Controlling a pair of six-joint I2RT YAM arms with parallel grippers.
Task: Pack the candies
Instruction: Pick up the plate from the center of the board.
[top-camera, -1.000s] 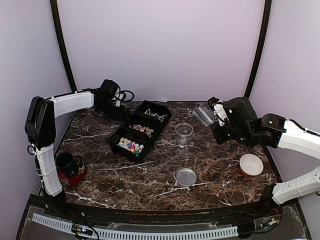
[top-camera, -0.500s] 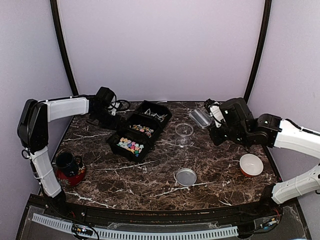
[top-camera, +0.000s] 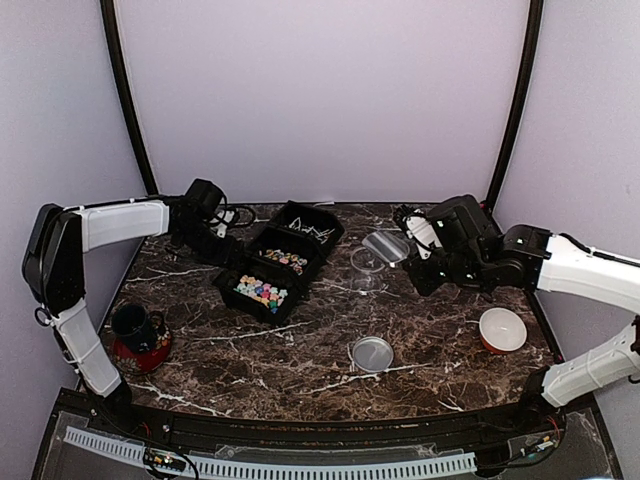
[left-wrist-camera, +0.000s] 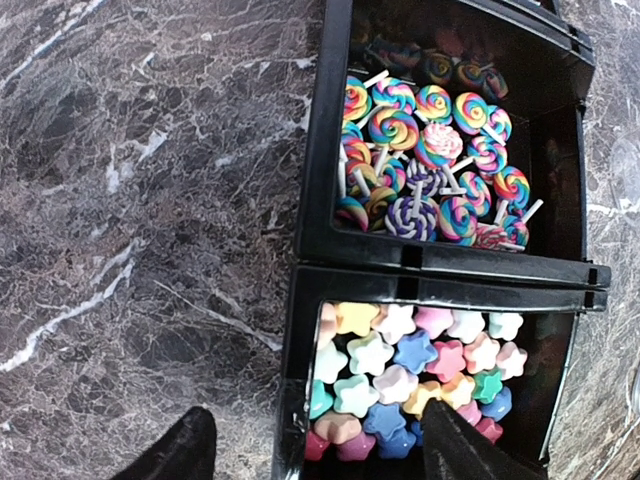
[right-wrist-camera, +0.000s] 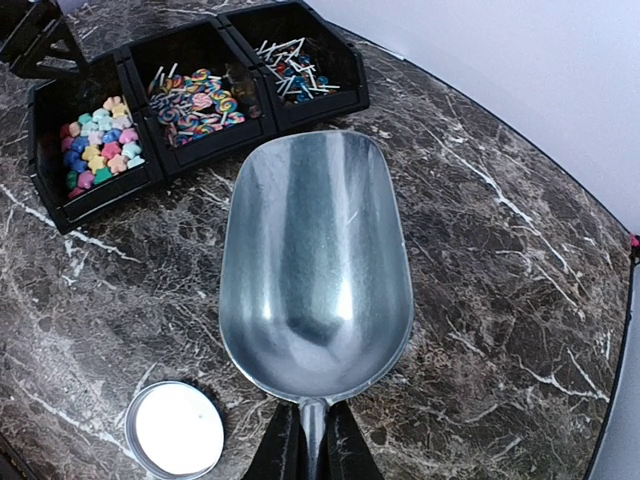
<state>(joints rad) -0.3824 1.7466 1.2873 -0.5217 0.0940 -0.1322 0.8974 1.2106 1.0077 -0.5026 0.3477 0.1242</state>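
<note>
- Candies (left-wrist-camera: 410, 365): star-shaped, mixed colours, heaped in the nearest black bin (left-wrist-camera: 297, 370) of a row of three. I can see none in the glass jar (top-camera: 368, 262).
- Left gripper (left-wrist-camera: 318, 452): fingers apart, one on either side of that bin's outer wall, gripping nothing. I cannot tell whether they touch the wall.
- Right gripper (right-wrist-camera: 310, 445): clamped on the handle of a metal scoop (right-wrist-camera: 315, 260). The scoop is empty and hangs above the table beside the jar, well apart from the bins.
- Risk: if the left pinches the wall off-centre, the bin may tip or skid when the scoop digs in. That would spill stars onto the marble.
- Risk: the lollipops (left-wrist-camera: 430, 165) sit in the next bin, which touches this one. A wide entry would pick up the wrong sweets.
- Risk: the scoop mouth looks about as wide as the jar's. A quick pour could scatter candies past the rim, or knock the jar, which nothing holds.
- Risk: the handle is thin for a two-finger pinch. A loaded scoop could twist in the grip.
</note>
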